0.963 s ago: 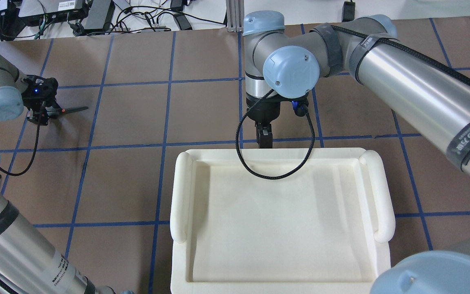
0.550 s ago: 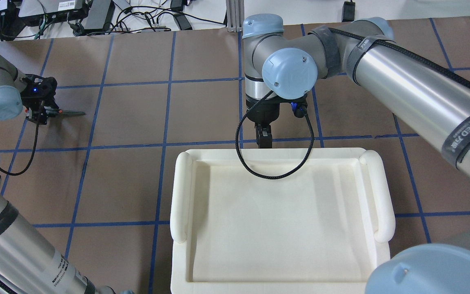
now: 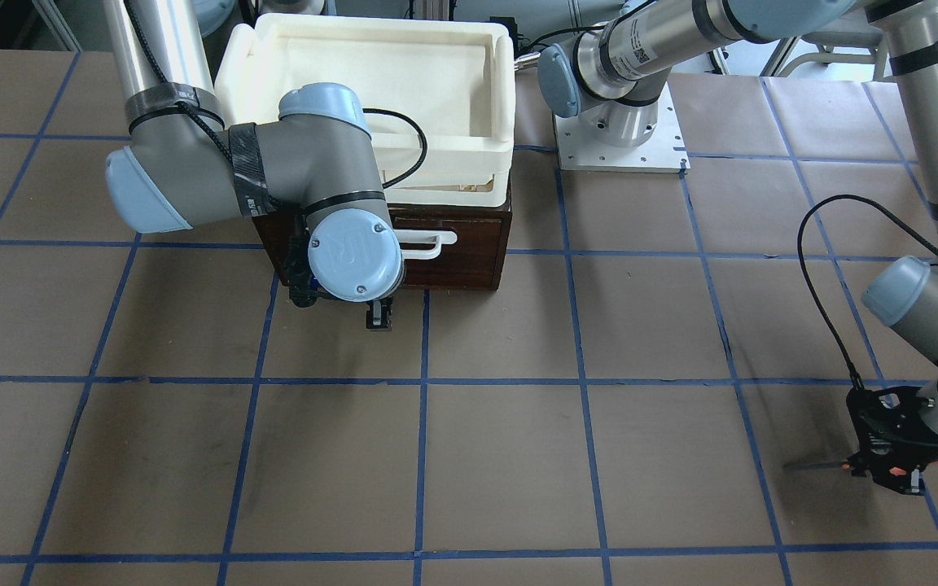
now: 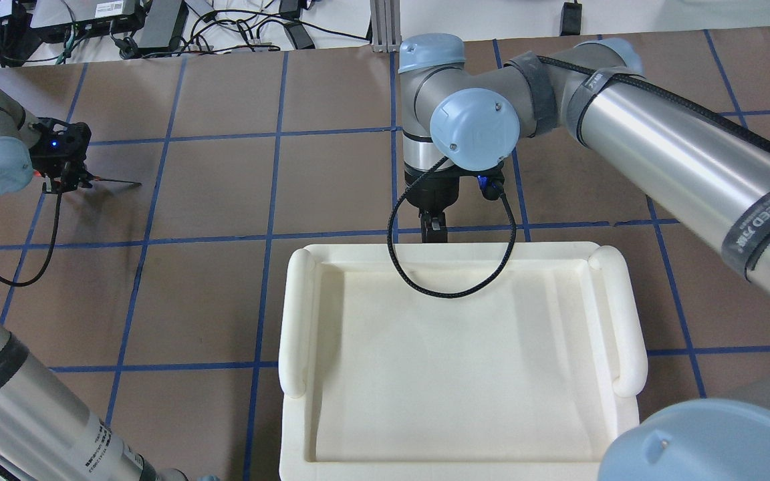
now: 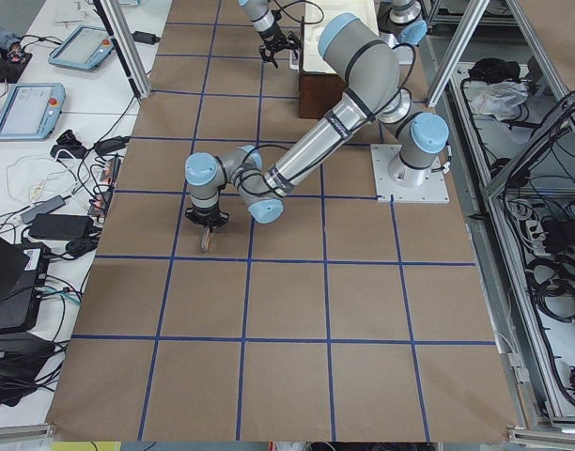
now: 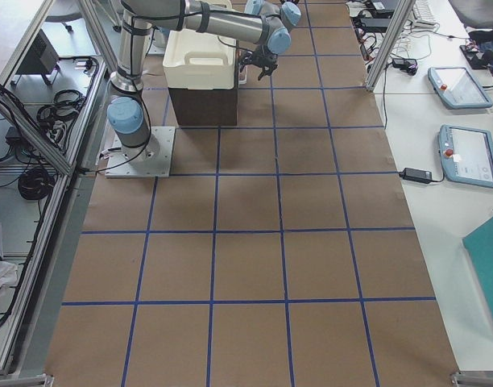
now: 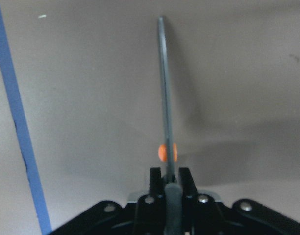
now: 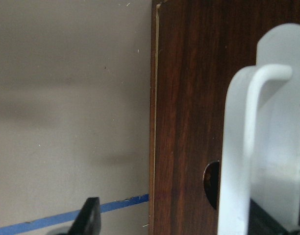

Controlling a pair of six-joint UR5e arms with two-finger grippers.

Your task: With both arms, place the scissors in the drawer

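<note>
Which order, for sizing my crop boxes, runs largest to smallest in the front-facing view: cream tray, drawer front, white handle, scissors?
1. cream tray
2. drawer front, though it is partly covered
3. white handle and scissors: they look alike and both are partly hidden, so I leave them unranked.

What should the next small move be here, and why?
Probably shift the right hand onto the white handle and close. The drawer is shut, the open right hand sits just beside that handle without gripping it, and the left hand holds the scissors far off to the side.
</note>
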